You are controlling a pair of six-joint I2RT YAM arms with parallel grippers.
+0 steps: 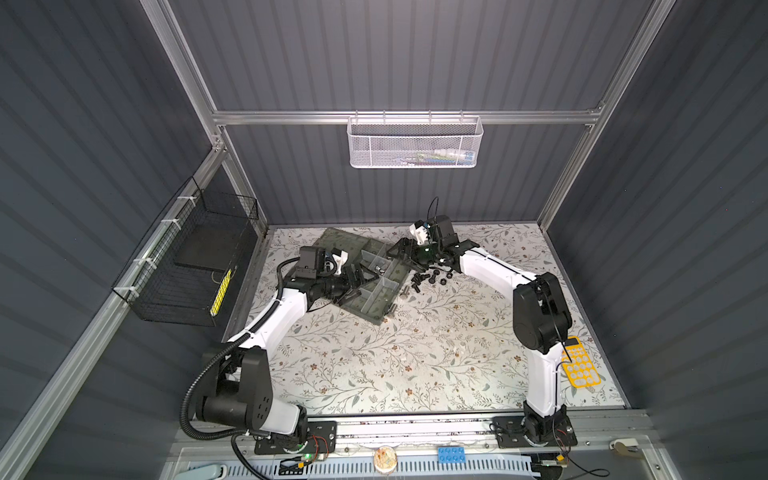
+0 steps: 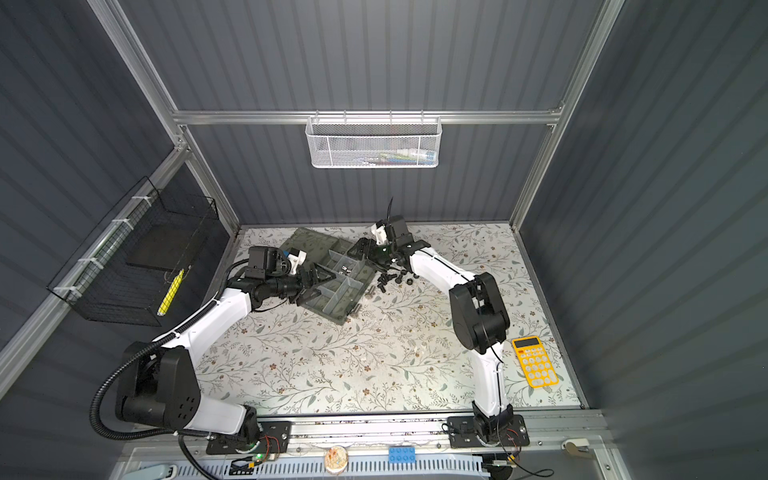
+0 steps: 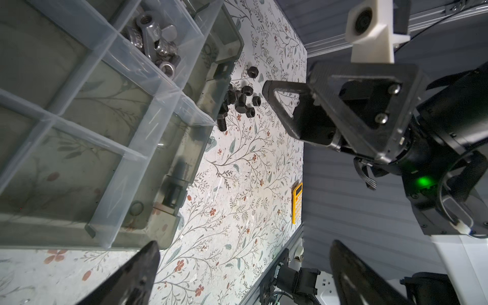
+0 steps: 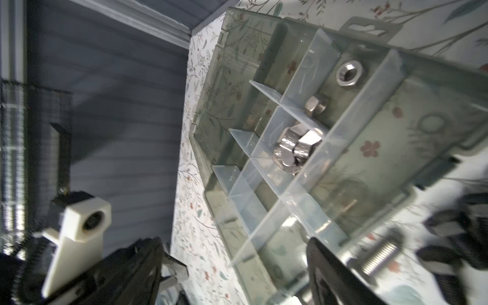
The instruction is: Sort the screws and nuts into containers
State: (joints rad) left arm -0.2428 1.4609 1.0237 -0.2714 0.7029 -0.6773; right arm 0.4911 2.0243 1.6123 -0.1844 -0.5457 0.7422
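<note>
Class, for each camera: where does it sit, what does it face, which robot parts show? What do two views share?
Top views: overhead, looking down at table and box; left arm, right arm show.
Left wrist: faces box and loose screws; left gripper shows.
Right wrist: faces box, nuts inside; right gripper shows.
All views share the box.

Note for you: organizer box [image 4: 412, 142] is grey-green translucent plastic, smooth and glossy. Dividers [image 3: 137, 169] are paler clear plastic, faintly scratched. Silver nuts [image 4: 295, 148] are bright polished metal, mirror glints. Black screws [image 3: 237, 103] have a dull dark finish and ridged threads. Table cover [image 3: 237, 184] is a matt floral print.
</note>
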